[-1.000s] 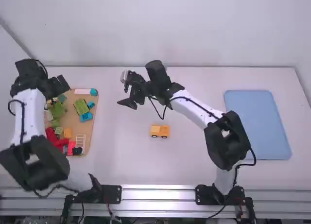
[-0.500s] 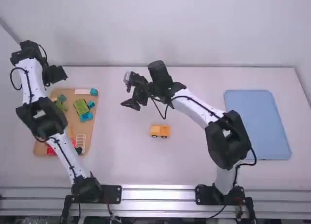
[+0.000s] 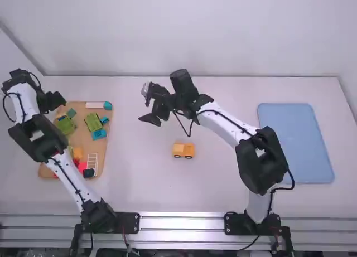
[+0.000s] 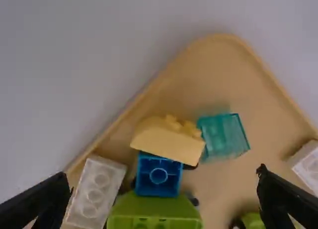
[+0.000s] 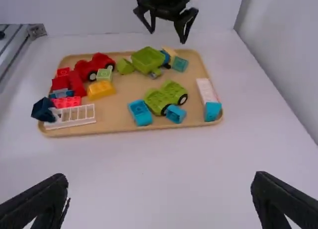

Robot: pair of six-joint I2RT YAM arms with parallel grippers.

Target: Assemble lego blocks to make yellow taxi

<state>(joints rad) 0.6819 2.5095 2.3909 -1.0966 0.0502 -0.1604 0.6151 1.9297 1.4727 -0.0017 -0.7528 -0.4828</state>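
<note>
My left gripper (image 3: 58, 100) hangs over the wooden tray's (image 3: 101, 158) far left corner. In the left wrist view the open left gripper (image 4: 164, 189) has a yellow sloped block (image 4: 168, 143) between and beyond its fingers, touching a blue block (image 4: 158, 174) and a translucent teal block (image 4: 223, 135). My right gripper (image 3: 146, 105) is held above the table's middle; the right gripper (image 5: 161, 196) in its wrist view is open with nothing between its fingers. An orange-yellow block vehicle (image 3: 183, 150) stands on the table, nearer the camera. An orange block (image 5: 101, 89) lies in the tray.
The tray also holds green vehicles (image 5: 166, 97), red blocks (image 5: 75, 83), a white ladder piece (image 5: 74, 116) and several blue blocks. A blue mat (image 3: 295, 142) lies at the right. The wall runs behind the table.
My left arm has swung outward and away from the camera, uncovering more of the tray, and its gripper last shifted left and slightly nearer. The right arm has barely shifted.
</note>
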